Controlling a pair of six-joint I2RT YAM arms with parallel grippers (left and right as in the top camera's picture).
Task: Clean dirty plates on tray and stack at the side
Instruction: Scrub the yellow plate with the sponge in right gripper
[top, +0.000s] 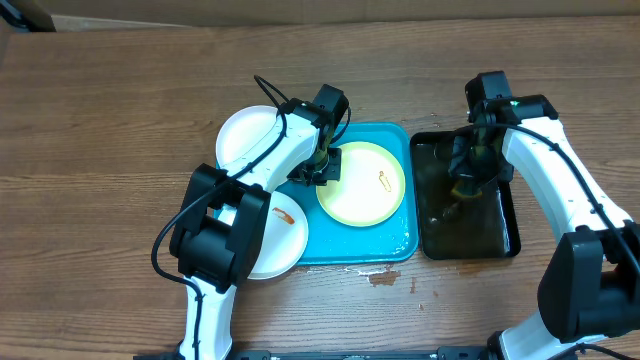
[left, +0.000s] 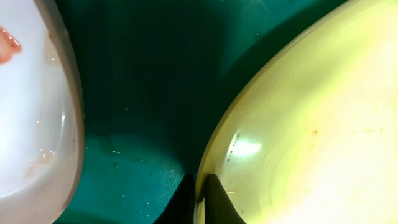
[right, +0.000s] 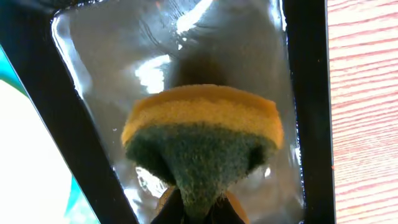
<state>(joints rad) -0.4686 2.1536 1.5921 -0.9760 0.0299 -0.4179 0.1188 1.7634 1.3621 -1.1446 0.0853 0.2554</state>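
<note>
Two firm grips: left gripper (left: 199, 202) pinches the green-rimmed plate (top: 360, 190), right gripper (right: 194, 210) squeezes the sponge (right: 202, 143); brace plate, scrub the smear (top: 385, 180).

The left arm (top: 215, 235) hides part of the smeared white plate (top: 288, 240) — sponge (right: 202, 140) cut off below.

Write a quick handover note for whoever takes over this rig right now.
Left gripper: shut on the left rim of the green-rimmed plate, which lies in the blue tray.
Right gripper: shut on the sponge, over the black tray.
A clean-looking white plate and a smeared white plate lie at the blue tray's left edge.
Done: nothing stacked.
Left: scrub smears, stack all three aside.
</note>
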